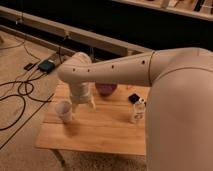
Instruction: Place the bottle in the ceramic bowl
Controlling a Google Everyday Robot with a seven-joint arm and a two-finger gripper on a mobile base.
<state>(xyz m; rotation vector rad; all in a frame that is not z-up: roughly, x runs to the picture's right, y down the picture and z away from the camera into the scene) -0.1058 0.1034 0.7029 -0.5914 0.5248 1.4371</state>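
The clear plastic bottle (pixel 137 111) stands upright on the right side of the small wooden table (pixel 105 131). The dark maroon ceramic bowl (pixel 106 89) sits at the table's back middle, partly hidden behind my arm. My gripper (pixel 83 105) hangs over the left part of the table, just right of a white cup (pixel 64 110) and left-front of the bowl. It is well apart from the bottle and nothing shows in it.
A small dark object (pixel 133 98) lies just behind the bottle. My big white arm (pixel 170 85) fills the right side of the view. Cables and a dark box (pixel 46 65) lie on the carpet at left. A long low ledge (pixel 75 35) runs behind the table.
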